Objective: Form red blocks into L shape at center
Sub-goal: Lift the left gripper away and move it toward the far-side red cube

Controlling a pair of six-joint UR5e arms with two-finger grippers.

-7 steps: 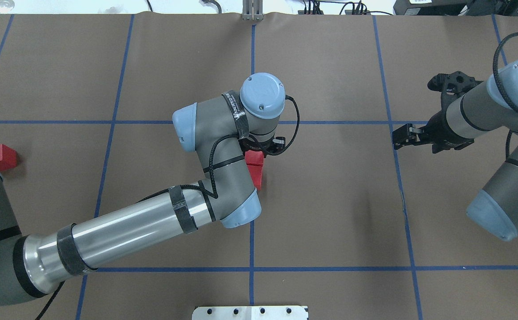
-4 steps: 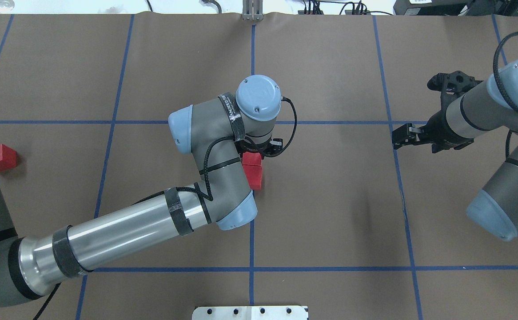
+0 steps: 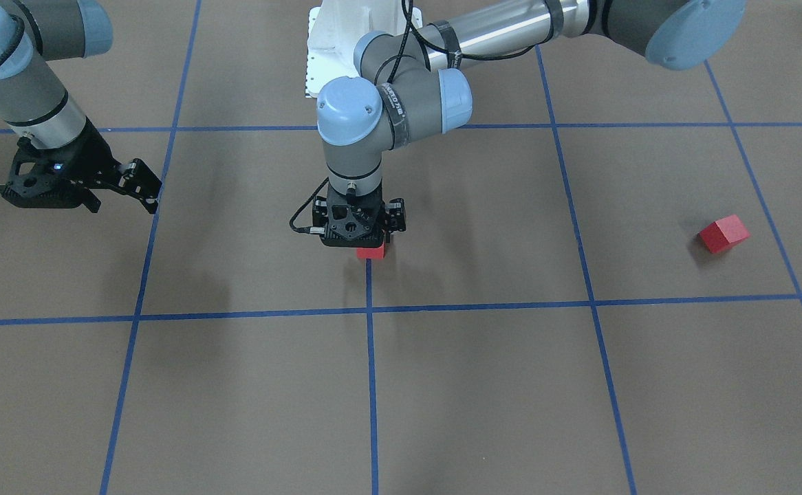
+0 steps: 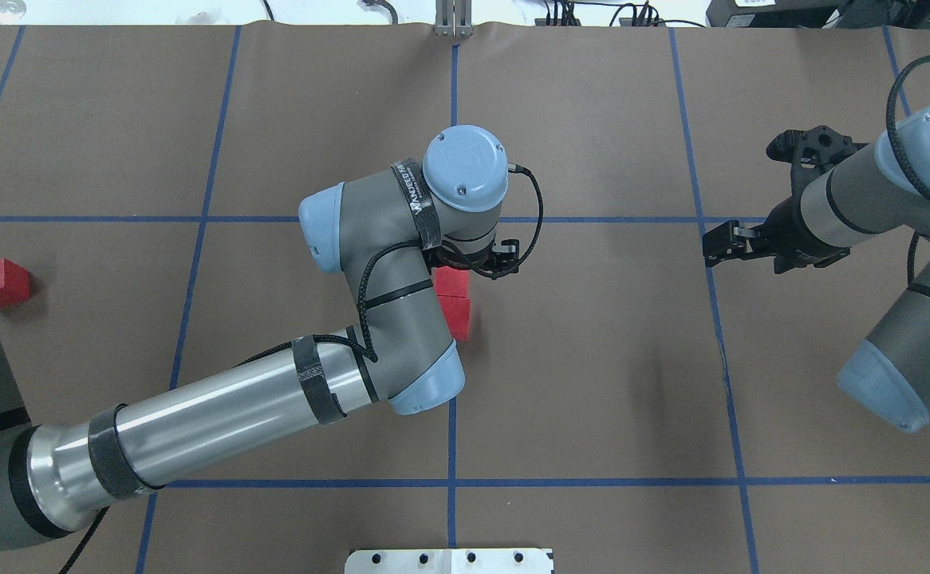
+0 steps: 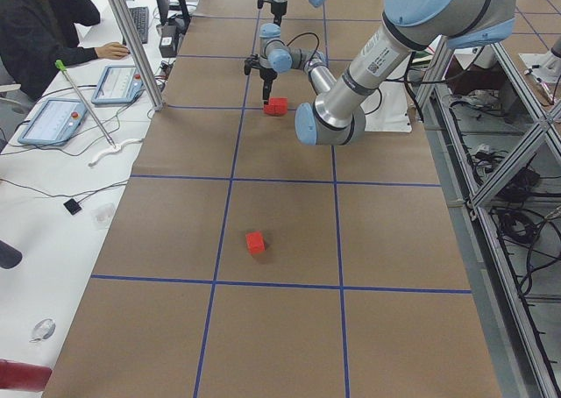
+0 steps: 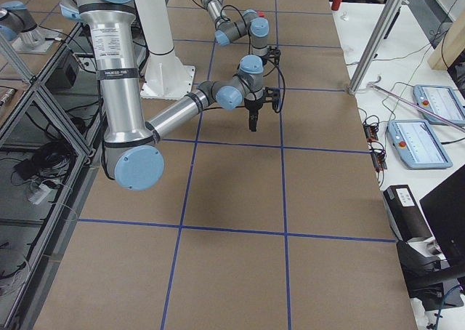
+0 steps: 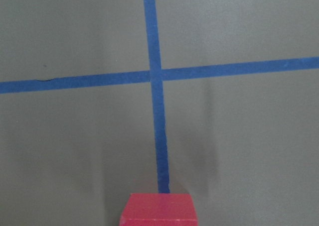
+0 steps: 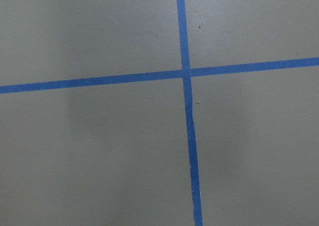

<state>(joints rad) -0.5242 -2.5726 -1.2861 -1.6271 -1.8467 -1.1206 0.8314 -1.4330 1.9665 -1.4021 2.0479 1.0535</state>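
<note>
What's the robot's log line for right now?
left claw: above two centre red blocks | third red block: far aside | right claw: away | L: unfinished

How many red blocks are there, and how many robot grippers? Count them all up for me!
Red blocks: 3 (near centre block, far centre block, lone block)
Grippers: 2 (left gripper, right gripper)
Total: 5
</note>
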